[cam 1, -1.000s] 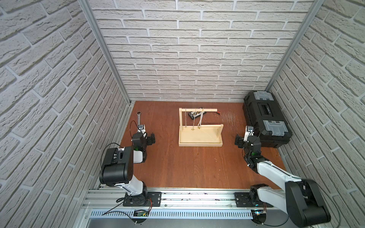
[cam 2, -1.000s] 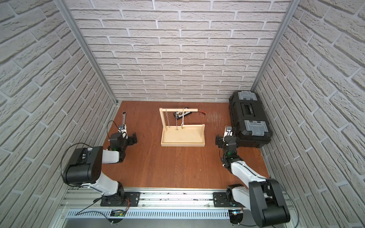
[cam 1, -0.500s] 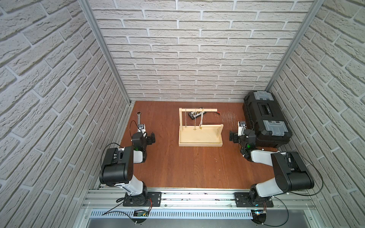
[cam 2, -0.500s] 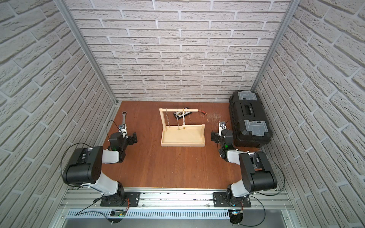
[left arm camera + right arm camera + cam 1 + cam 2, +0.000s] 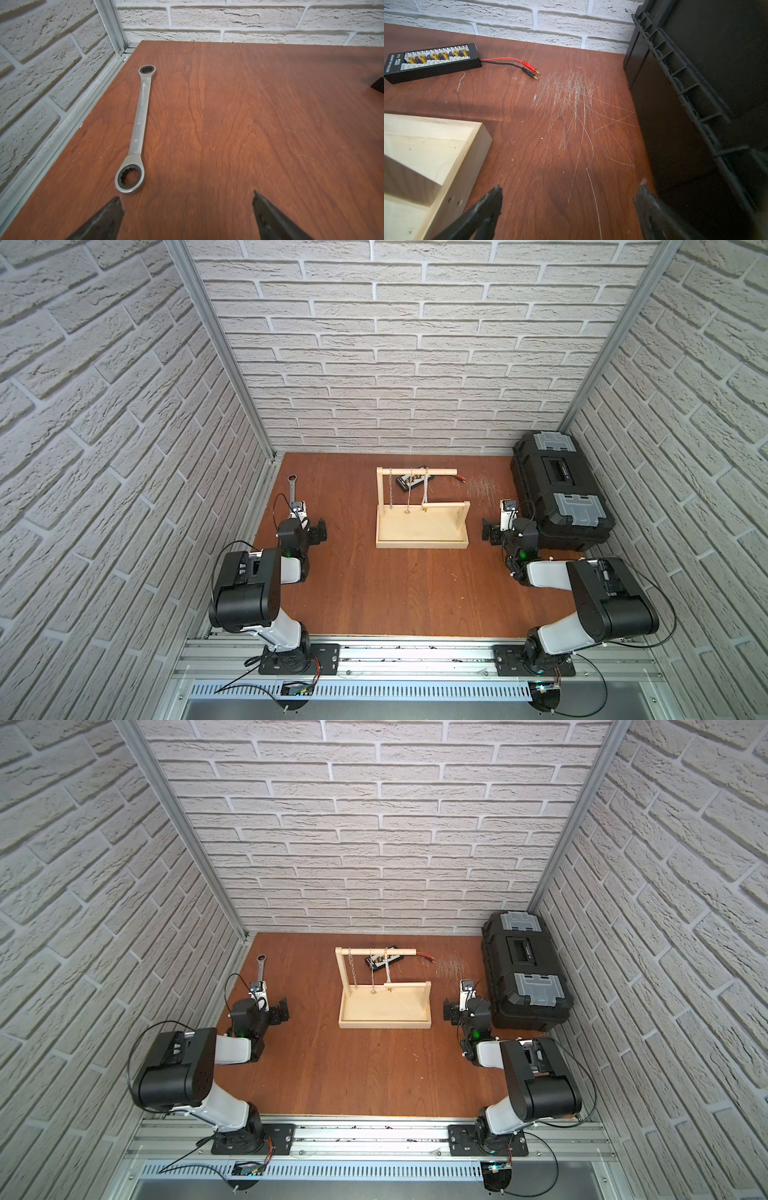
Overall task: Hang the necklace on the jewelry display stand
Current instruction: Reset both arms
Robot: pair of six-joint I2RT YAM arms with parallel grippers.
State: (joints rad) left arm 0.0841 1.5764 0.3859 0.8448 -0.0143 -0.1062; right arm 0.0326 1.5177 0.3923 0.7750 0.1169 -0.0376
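Note:
The pale wooden jewelry display stand (image 5: pixel 422 541) (image 5: pixel 384 1023) stands at the middle back of the table, and a corner of its tray (image 5: pixel 467 158) shows in the right wrist view. Three necklaces hang side by side from its dowel in both top views, among them a silver chain (image 5: pixel 390 489) (image 5: pixel 353 969) and a beaded one (image 5: pixel 424 491) (image 5: pixel 388 969). My left gripper (image 5: pixel 320 531) (image 5: pixel 283 1009) (image 5: pixel 186 196) rests low on the left, open and empty. My right gripper (image 5: pixel 489 533) (image 5: pixel 450 1014) (image 5: pixel 570 186) sits between stand and toolbox, open and empty.
A steel ring wrench (image 5: pixel 293 489) (image 5: pixel 141 116) lies ahead of the left gripper by the left wall. A black toolbox (image 5: pixel 561 493) (image 5: pixel 695 104) fills the back right. A black connector board (image 5: pixel 431 62) with red and black leads lies behind the stand, beside scratched wood (image 5: pixel 571 93).
The right arm has folded back toward its base, and its gripper has shifted slightly toward the stand. The left arm has not moved.

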